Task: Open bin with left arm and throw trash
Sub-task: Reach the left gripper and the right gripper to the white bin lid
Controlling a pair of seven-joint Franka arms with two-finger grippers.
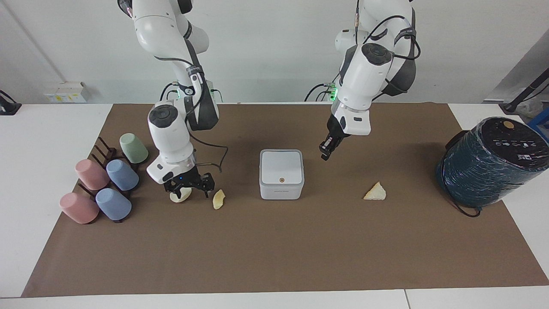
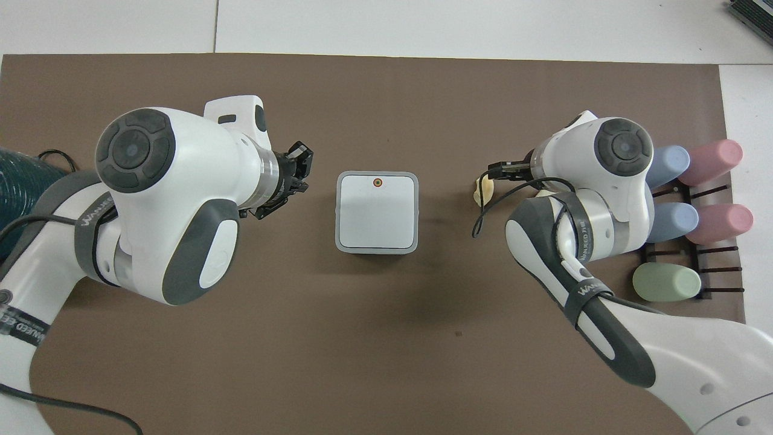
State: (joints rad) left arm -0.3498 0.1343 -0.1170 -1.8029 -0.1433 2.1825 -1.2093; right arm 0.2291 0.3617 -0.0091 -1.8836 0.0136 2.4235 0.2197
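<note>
The white bin [image 1: 281,171] stands mid-mat with its lid down; it also shows in the overhead view [image 2: 377,211]. My left gripper [image 1: 325,151] hangs shut and empty in the air beside the bin, toward the left arm's end of the table. My right gripper [image 1: 188,188] is open, low over the lumpy scrap [image 1: 180,197], with its fingers reaching past it toward the finger-shaped scrap. The finger-shaped scrap [image 1: 218,199] lies between that scrap and the bin. The wedge scrap [image 1: 375,192] lies toward the left arm's end. In the overhead view the arms hide the lump and the wedge.
A dark-teal wrapped cylinder [image 1: 489,161] lies at the left arm's end of the brown mat [image 1: 274,249]. Several pastel cups [image 1: 107,184] lie on a dark rack at the right arm's end, close to the right gripper.
</note>
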